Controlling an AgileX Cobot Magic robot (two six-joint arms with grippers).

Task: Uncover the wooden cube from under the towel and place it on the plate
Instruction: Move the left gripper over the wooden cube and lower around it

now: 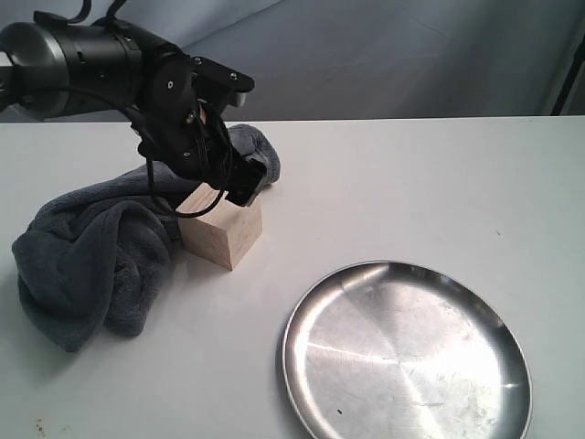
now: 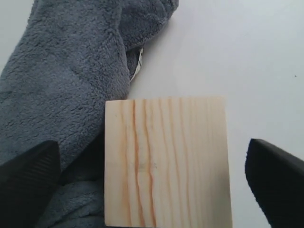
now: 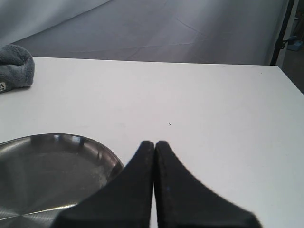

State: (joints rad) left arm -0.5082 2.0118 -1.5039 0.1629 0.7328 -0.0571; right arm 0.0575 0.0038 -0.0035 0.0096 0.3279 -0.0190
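Observation:
The wooden cube (image 1: 222, 233) stands uncovered on the white table, pale with grain lines on its top face (image 2: 166, 161). The dark blue-grey towel (image 1: 91, 256) lies bunched against its left side and behind it, with its white tag (image 2: 139, 64) showing. My left gripper (image 1: 230, 187) hovers just above the cube, open. In the left wrist view the left gripper (image 2: 153, 145) has one black finger (image 2: 28, 183) over the towel and the other (image 2: 278, 183) over bare table. The steel plate (image 1: 407, 352) is at the front right, with nothing on it. My right gripper (image 3: 155, 143) is shut on nothing beside the plate's rim (image 3: 107, 154).
The white table (image 1: 411, 183) extends back to a grey backdrop. A corner of the towel (image 3: 16, 66) shows far off in the right wrist view. A dark stand (image 3: 284, 28) rises past the table's far right edge.

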